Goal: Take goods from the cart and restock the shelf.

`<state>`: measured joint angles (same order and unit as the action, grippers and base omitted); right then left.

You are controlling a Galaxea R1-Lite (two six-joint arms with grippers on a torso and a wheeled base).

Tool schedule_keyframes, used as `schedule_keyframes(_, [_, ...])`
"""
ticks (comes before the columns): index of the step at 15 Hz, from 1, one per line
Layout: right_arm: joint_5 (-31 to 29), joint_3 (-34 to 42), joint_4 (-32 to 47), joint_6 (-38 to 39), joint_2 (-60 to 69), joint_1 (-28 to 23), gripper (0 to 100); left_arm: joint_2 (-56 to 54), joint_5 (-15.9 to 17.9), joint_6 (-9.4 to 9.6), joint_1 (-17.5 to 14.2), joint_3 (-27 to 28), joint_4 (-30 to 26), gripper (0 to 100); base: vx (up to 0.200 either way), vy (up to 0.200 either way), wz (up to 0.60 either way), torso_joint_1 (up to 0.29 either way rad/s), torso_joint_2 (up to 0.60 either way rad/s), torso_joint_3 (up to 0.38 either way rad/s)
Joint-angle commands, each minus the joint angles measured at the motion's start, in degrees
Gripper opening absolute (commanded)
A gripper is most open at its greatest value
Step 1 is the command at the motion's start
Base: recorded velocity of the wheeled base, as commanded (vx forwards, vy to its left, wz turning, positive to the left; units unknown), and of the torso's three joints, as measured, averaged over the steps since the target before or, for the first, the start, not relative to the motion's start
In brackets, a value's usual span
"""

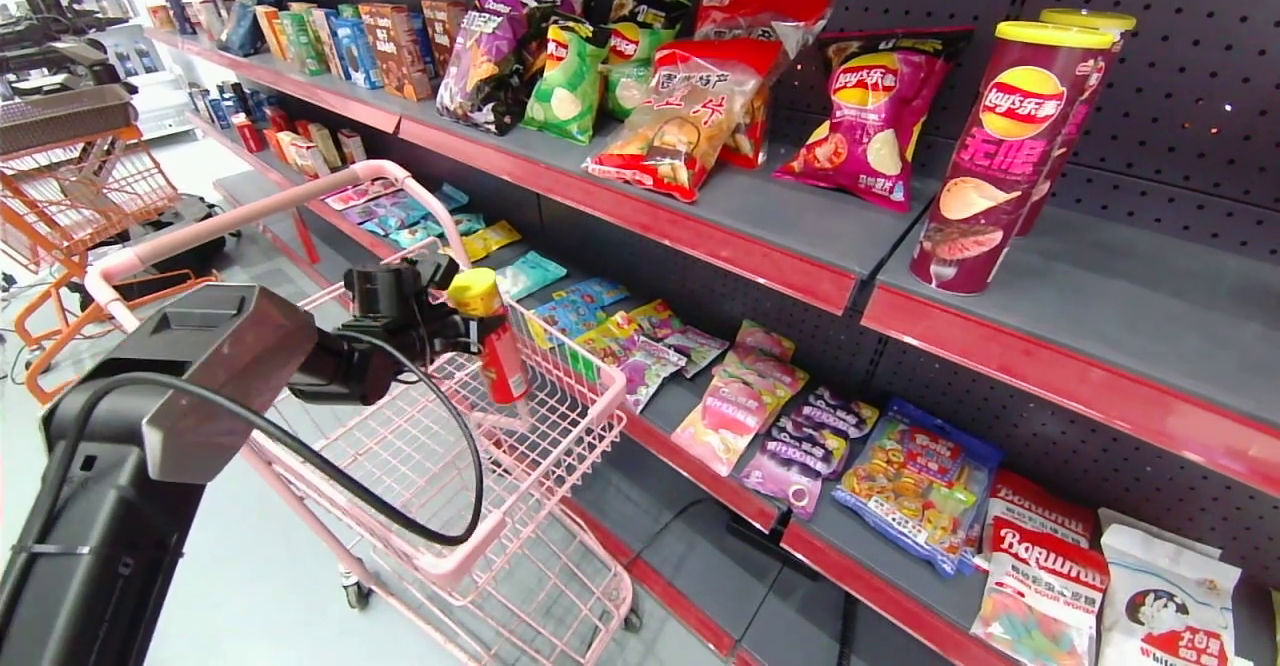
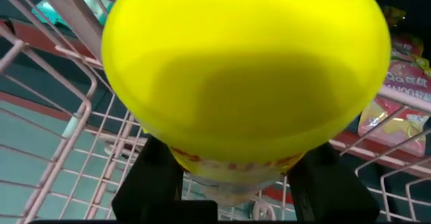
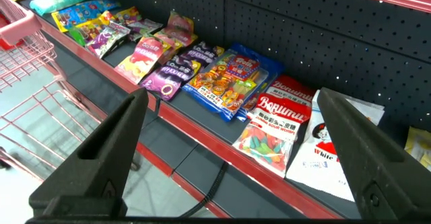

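Note:
My left gripper (image 1: 478, 331) is shut on a red chip can with a yellow lid (image 1: 497, 338), held upright above the pink cart (image 1: 560, 416). In the left wrist view the can's yellow lid (image 2: 246, 69) looms close, and black fingers (image 2: 151, 180) clamp its body on both sides. My right gripper (image 3: 232, 160) stands open, its two dark fingers (image 3: 101, 160) wide apart above the lower shelf's red edge (image 3: 222, 153). On the upper shelf (image 1: 1100, 296) two tall purple chip cans (image 1: 1000, 151) stand at the right.
Chip bags (image 1: 870, 116) and boxes (image 1: 390, 46) line the upper shelf. Candy packets (image 1: 740, 406) and sweet bags (image 3: 269, 133) lie on the lower shelf. An orange cart (image 1: 70, 206) stands at the far left. Bare grey shelf lies beside the purple cans.

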<state>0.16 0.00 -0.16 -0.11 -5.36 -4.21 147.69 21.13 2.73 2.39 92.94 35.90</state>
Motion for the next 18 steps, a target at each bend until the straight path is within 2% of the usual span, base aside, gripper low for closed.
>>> schedule_keyframes(1, [0.0, 0.0, 0.0, 0.0, -0.1, 0.1, 100, -12.3, 0.0, -0.09, -1.8, -2.5, -7.0, 0, 0.0, 0.0, 0.0, 0.0, 0.0, 0.0])
schedule_keyframes(3, [0.0, 0.0, 0.0, -0.1, -0.1, 0.0, 100, -22.2, 0.1, -0.18, -3.5, -6.7, -12.4, 0, 0.0, 0.0, 0.0, 0.0, 0.0, 0.0])
schedule_keyframes(5, [0.0, 0.0, 0.0, 0.0, -0.1, 0.1, 100, -35.9, 0.1, -0.18, -4.2, -17.1, -16.8, 0, 0.0, 0.0, 0.0, 0.0, 0.0, 0.0])
schedule_keyframes(8, [0.0, 0.0, 0.0, 0.2, -0.1, 0.0, 100, -58.0, 0.4, -0.18, -4.1, -35.8, -17.6, 0, 0.0, 0.0, 0.0, 0.0, 0.0, 0.0])
schedule_keyframes(9, [0.0, 0.0, 0.0, 0.2, -0.1, 0.0, 100, -60.9, 0.4, -0.18, -4.1, -37.8, -17.7, 0, 0.0, 0.0, 0.0, 0.0, 0.0, 0.0])
schedule_keyframes(10, [0.0, 0.0, 0.0, 0.3, -0.1, 0.0, 100, -71.7, 0.2, -0.01, -4.1, -45.9, -17.8, 0, 0.0, 0.0, 0.0, 0.0, 0.0, 0.0])
schedule_keyframes(13, [0.0, 0.0, 0.0, 0.3, -0.1, 0.0, 100, -87.5, -0.3, -0.09, -4.4, -59.0, -17.8, 0, 0.0, 0.0, 0.0, 0.0, 0.0, 0.0])
schedule_keyframes(14, [-0.1, 0.0, 0.0, 0.3, -0.1, 0.0, 100, -91.7, -1.9, -0.01, -4.3, -63.5, -17.8, 0, 0.0, 0.0, 0.0, 0.0, 0.0, 0.0])
schedule_keyframes(16, [-0.1, 0.0, 0.0, 0.3, -0.1, 0.0, 100, -98.8, -3.5, 0.08, -4.3, -70.0, -17.9, 0, 0.0, 0.0, 0.0, 0.009, -0.03, -0.013])
schedule_keyframes(18, [-0.1, 0.0, 0.0, 0.3, -0.1, 0.0, 100, -103.2, -3.7, 0.08, -4.3, -71.6, -18.2, 0, 0.0, 0.0, 0.0, 0.115, -0.33, -0.21])
